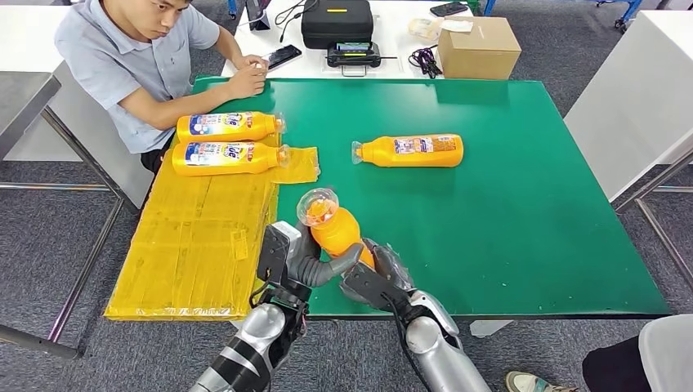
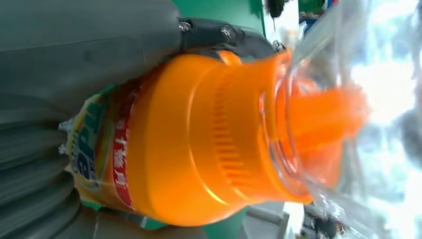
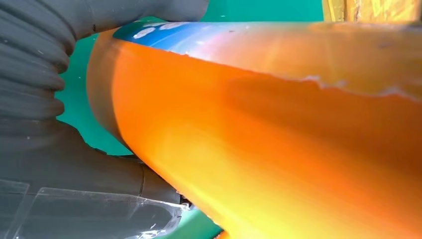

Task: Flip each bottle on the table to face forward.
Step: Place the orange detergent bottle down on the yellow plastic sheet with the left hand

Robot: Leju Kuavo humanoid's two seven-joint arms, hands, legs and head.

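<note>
An orange bottle (image 1: 333, 229) with a clear cap is lifted near the table's front edge, cap pointing up and away from me. My left hand (image 1: 298, 260) grips its upper body, thumb wrapped across the front, and my right hand (image 1: 377, 282) holds its base. The left wrist view shows the orange bottle's (image 2: 199, 144) shoulder, label and clear cap against my left hand (image 2: 74, 64). The right wrist view has the bottle's (image 3: 278, 134) side pressed against my right hand (image 3: 59, 149). Two bottles (image 1: 229, 126) (image 1: 227, 158) lie label-up on the yellow sheet. Another bottle (image 1: 411, 150) lies mid-table.
A yellow sheet (image 1: 200, 245) covers the left part of the green table (image 1: 507, 237). A person (image 1: 139, 57) sits at the far left corner, hand resting on the table. Behind stand a cardboard box (image 1: 479, 46) and a black case (image 1: 337, 22).
</note>
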